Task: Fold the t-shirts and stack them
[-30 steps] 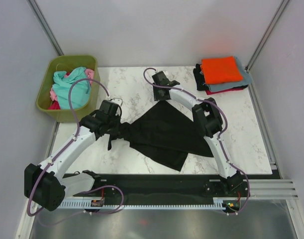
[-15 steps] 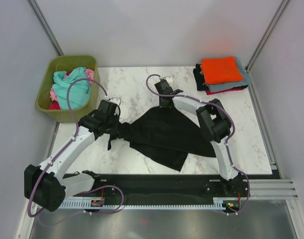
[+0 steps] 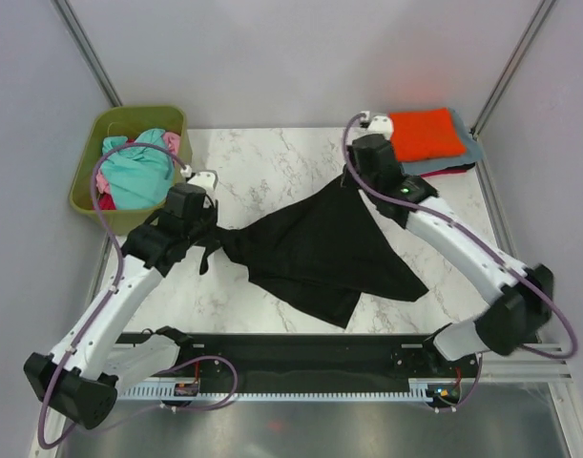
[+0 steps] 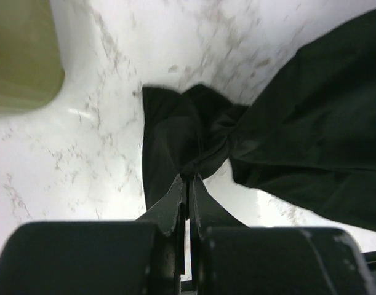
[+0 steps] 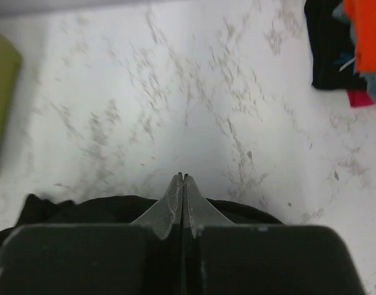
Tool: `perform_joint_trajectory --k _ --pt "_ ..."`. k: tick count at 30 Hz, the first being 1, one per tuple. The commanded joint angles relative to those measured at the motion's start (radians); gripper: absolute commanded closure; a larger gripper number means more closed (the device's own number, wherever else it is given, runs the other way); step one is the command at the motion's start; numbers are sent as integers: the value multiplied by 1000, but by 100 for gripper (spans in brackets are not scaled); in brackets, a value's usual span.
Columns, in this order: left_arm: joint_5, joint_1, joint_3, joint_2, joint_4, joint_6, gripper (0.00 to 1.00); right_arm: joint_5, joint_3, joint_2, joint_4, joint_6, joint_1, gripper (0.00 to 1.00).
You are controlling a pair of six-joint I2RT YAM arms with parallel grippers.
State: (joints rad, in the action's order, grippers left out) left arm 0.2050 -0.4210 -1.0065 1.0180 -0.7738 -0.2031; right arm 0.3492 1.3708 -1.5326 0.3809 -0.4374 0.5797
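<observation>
The large black t-shirt (image 3: 320, 250) is held up by both grippers over the middle of the marble table (image 3: 262, 162). My left gripper (image 3: 212, 232) is shut on its bunched left end, and in the left wrist view that gripper (image 4: 188, 178) pinches a twisted fold of the black t-shirt (image 4: 298, 123). My right gripper (image 3: 351, 181) is shut on the shirt's far corner. In the right wrist view, black cloth (image 5: 64, 212) spreads to both sides behind the shut right gripper (image 5: 183, 177). The cloth is drawn taut between the two grippers. Folded t-shirts (image 3: 425, 135), orange on top, are stacked at the back right.
An olive-green tub (image 3: 129, 115) at the back left holds loose teal, pink and red shirts (image 3: 138, 176). Its corner (image 4: 21, 61) shows in the left wrist view. The folded stack (image 5: 360, 37) lies close to the right of my right gripper. Grey walls enclose the table.
The right gripper closed on the shirt's far corner and moved right and back toward the stack. The left gripper lifted its end, and the shirt stretched out.
</observation>
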Motion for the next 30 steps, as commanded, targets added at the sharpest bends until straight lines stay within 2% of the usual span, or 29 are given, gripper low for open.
perform_joint_trajectory --k 1,7,13,18,23,30 --pt "-42 -4 -179 -76 -21 49 98 20 -15 231 42 3 0 100" --pt "-142 -21 -471 -128 -21 184 98 40 39 553 139 -1 25 100" --pt "-304 -22 -742 -127 -1 341 98 -42 102 754 138 43 25 100" --pt "-430 -21 -880 -151 40 409 98 -68 206 807 154 152 25 100" --pt "-524 -21 -946 -182 76 422 98 -136 341 809 197 206 -17 100" --pt "-533 -21 -983 -200 102 471 98 -116 456 769 269 236 -199 100"
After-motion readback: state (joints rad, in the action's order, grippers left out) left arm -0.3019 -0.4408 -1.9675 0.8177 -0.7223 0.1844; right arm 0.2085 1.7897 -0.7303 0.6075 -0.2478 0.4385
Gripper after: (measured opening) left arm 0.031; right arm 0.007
